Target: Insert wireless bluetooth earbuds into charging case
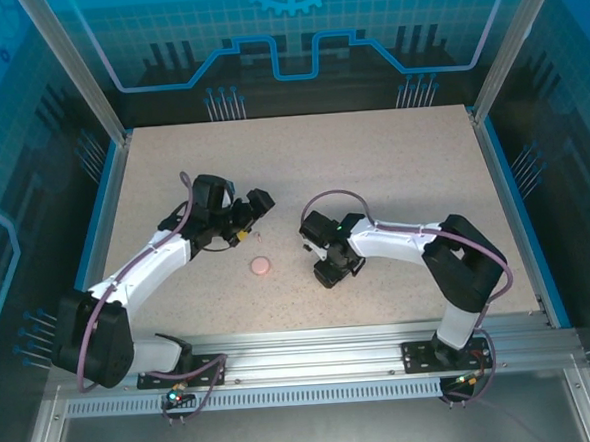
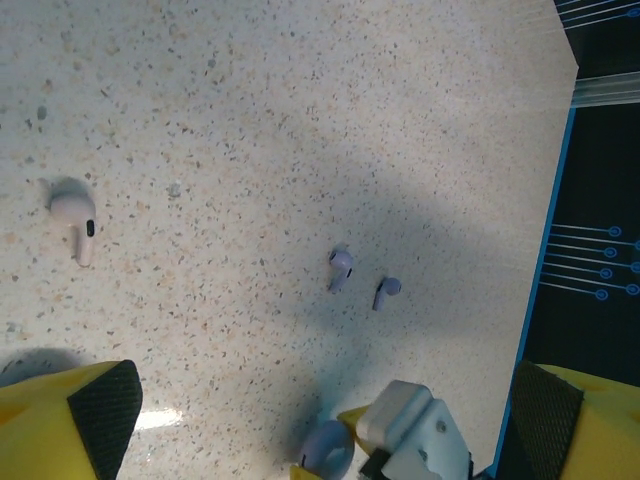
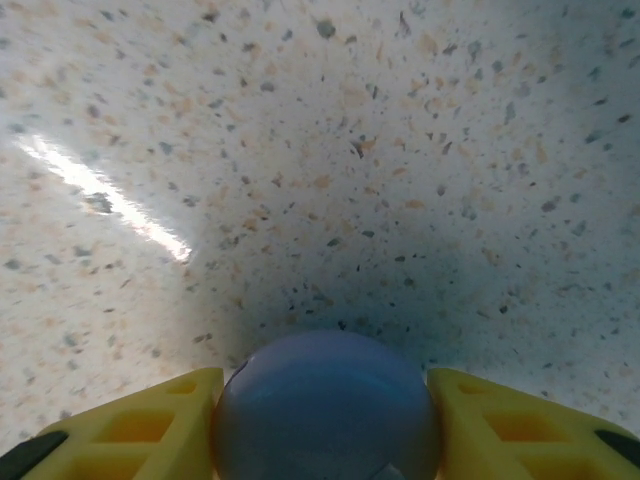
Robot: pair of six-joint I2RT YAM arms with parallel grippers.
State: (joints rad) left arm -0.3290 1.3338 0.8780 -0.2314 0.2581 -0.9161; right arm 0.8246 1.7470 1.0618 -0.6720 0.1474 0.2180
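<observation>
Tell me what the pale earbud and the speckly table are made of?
Pale earbud: likely smooth hard plastic, evenly coloured with a soft sheen. Table: speckled stone-look surface, maybe laminate; glossy, since a bright light streak reflects on it.

Table (image 1: 392,165) beige w/ dark speckles. On table: pink case (image 1: 262,266), pale bud (image 2: 73,215) pinkish-white w/ black dot, purple bud (image 2: 340,267), second purple bud (image 2: 386,288) — purple case (image 3: 325,405) betw. yellow fingers (image 3: 130,425).

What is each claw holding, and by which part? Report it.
Right claw grips the purple round case by its opposite sides. Left claw stands open, holding nothing.
</observation>
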